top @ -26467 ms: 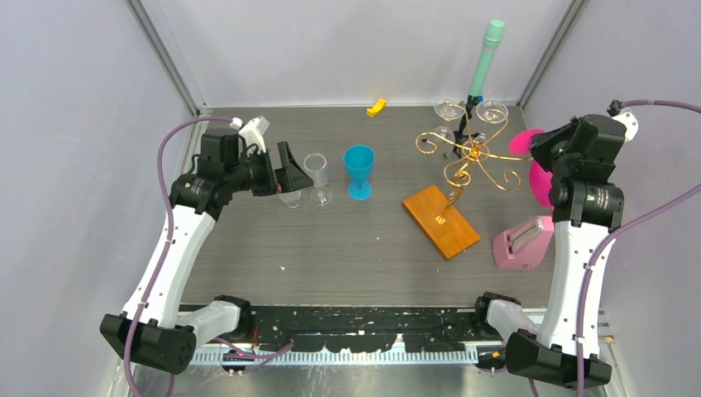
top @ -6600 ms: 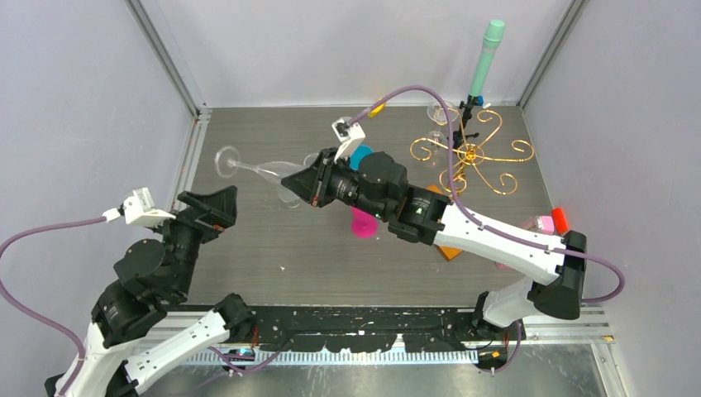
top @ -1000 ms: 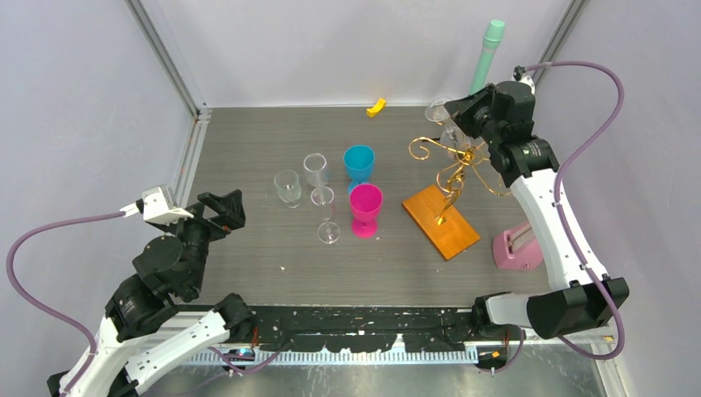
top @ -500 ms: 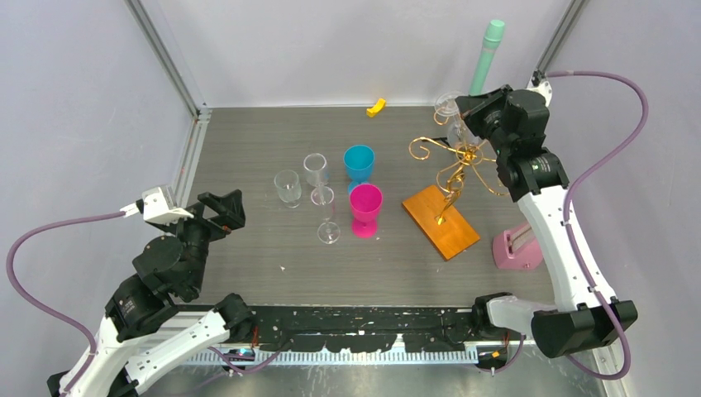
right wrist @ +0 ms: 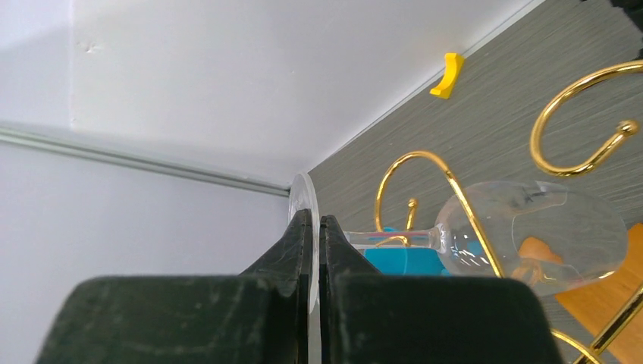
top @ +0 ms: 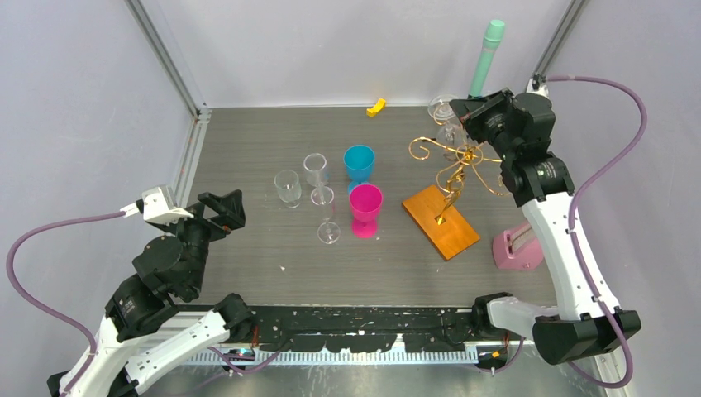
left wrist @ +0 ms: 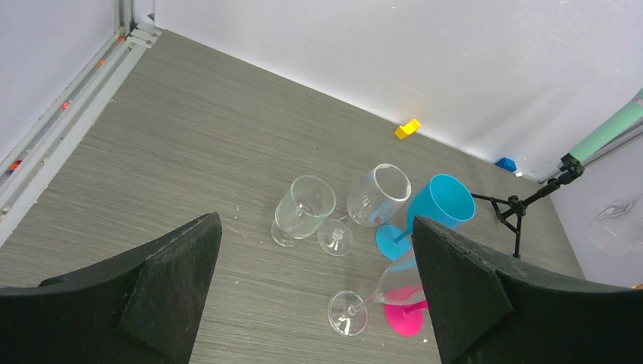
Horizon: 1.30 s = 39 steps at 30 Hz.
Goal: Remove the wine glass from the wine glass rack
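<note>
Right now your right gripper point(right wrist: 309, 221) is pinched tight on the thin foot of the wine glass point(right wrist: 531, 236), and the disc shows edge-on between the two black fingers. From there the stem runs sideways to the bowl. One gold curl of the wine glass rack point(top: 441, 222) crosses in front where stem meets bowl, so you cannot tell from the wrist view whether the glass is free of the wire. Seen from above, the glass sits at the far side of the rack, just beside the far curls, high above the wooden base. Compared with half a second ago, the wrist has slid a little to the right and toward you, the glass foot has moved with it, and the arm's lower links have swung further out to the right. The rack has not shifted. Your left gripper point(left wrist: 314, 220) is spread wide with nothing in it, parked at the near left exactly as it was a second ago. On the table point(top: 248, 149), the blue goblet point(top: 359, 169), pink goblet point(top: 365, 208) and three clear glasses point(top: 287, 186) stand where they stood.
</note>
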Available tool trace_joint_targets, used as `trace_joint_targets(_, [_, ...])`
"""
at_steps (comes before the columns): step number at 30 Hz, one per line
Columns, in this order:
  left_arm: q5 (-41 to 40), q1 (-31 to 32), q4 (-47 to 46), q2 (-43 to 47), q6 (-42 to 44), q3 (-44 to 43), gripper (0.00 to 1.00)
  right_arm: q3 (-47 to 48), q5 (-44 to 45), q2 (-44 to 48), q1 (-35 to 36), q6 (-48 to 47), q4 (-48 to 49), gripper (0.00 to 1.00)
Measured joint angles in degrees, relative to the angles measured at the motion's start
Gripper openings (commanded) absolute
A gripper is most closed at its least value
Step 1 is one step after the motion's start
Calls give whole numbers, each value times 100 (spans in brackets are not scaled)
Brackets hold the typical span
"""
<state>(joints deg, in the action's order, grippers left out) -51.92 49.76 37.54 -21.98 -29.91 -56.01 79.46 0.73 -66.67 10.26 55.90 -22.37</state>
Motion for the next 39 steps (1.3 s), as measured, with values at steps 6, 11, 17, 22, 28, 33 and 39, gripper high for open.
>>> trace_joint_targets(6, [9, 0, 0, 0, -9, 2, 100, -17, -507, 94, 0, 306, 111, 0])
trace_joint_targets(11, [4, 0, -42, 0, -13, 39, 100, -146, -911, 0, 0, 608, 393, 0])
trace_joint_targets(17, [7, 0, -52, -2, -33, 164, 100, -284, -1637, -313, 0, 918, 1241, 0])
trace_joint_targets(22, [9, 0, -81, -50, -87, 199, 100, -393, -2380, -551, 2, 1213, 2428, 0])
trace_joint_targets(28, [223, 0, -286, -245, 66, 352, 100, -422, -3010, -732, 138, 1740, 3600, 0])
trace_joint_targets(33, [1019, 0, -704, -533, 776, 417, 100, -411, -3211, -916, 907, 2114, 3987, 0])
trace_joint_targets(39, [1923, 0, -859, -914, 1902, 247, 100, -391, -3342, -1250, 2079, 2649, 3888, 0])
